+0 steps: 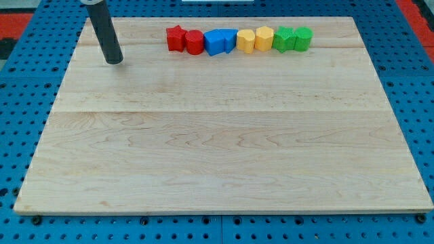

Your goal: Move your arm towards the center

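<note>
Across nearly the whole view a pale wooden counter [224, 149] is lying flat, its grain running from the view's left to the view's right, and it is resting on a blue perforated base [20, 74] that is showing around every edge. Near the view's top left corner the dark rod [105, 34] is leaning slightly and reaching down onto the wood, with my tip [114, 62] sitting on the surface well apart from the blocks, off to their left and a little lower in the view; the arm is carrying no gripper, so there is nothing released or clenched to report. Along the view's top edge a row of small blocks is standing side by side, each one touching or just beside its neighbour: a blue block [215, 42] and a second blue block [230, 38] in the middle, a red star-like block [176, 38] and a red rounded block [194, 42] at the left end, then a yellow block [246, 41], a second yellow block [264, 38], a green block [285, 38] and a second green block [303, 38] closing the row at the right
</note>
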